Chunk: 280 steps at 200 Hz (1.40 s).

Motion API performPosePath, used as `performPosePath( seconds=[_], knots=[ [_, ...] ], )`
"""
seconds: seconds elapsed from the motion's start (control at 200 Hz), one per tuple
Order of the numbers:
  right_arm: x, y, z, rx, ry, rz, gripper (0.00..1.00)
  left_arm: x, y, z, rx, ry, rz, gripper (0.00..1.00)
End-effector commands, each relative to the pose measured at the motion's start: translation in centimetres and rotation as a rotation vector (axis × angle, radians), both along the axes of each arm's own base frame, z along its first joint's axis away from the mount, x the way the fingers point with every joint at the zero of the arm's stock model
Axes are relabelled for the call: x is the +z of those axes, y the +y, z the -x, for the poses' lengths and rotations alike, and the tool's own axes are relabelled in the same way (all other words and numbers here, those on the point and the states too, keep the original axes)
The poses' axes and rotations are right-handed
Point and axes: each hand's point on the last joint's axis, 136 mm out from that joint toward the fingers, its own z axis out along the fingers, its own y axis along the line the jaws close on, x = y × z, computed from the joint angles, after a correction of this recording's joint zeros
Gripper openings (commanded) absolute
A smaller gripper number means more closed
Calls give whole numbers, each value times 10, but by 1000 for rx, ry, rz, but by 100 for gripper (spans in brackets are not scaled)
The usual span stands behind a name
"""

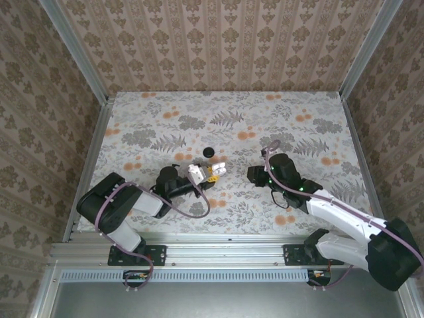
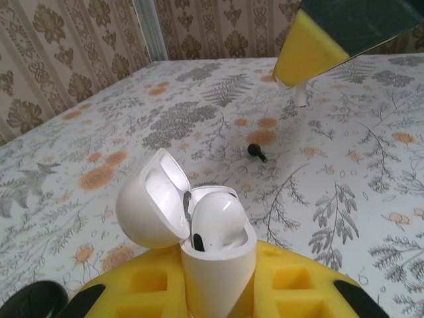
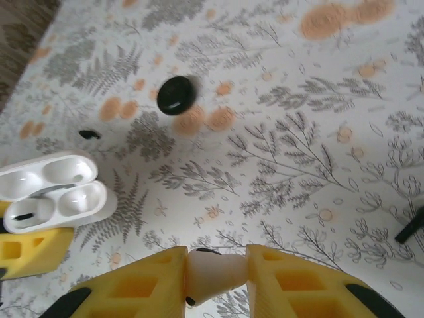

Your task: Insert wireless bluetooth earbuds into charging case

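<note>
case point(image 2: 218, 232) upright, clamped — left end effector point(image 2: 213, 297)

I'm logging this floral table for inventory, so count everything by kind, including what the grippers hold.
Glossy white rounded plastic charging case, lid open: 1
Small white earbuds: 2, one seated in the case, one held by the right gripper
Flat black round disc: 1
Tiny black loose pieces: 2
Total: 6
</note>
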Motion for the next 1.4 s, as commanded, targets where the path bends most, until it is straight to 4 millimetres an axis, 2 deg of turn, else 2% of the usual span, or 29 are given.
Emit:
performPosePath(
  seconds=[0.0,0.235,0.51,0.75,1.12,1.27,1.395],
  knots=[
    [25,10,2,67,-113,-55,28,23,-10,3,-58,-52,59,0],
    [51,21,4,134,-215,-103,28,35,-16,10,-107,-61,86,0],
    [79,29,15,257,-355,-79,28,49,-23,21,-193,-36,130,0],
    [96,34,24,327,-440,-85,28,62,-21,26,-224,-48,154,0],
    [101,39,32,405,-500,-39,28,67,-23,29,-250,-30,171,0],
    [96,33,25,390,-542,50,28,65,-21,26,-228,-28,170,0],
    [100,29,18,331,-528,30,27,62,-21,20,-155,-51,158,0]
  ],
)
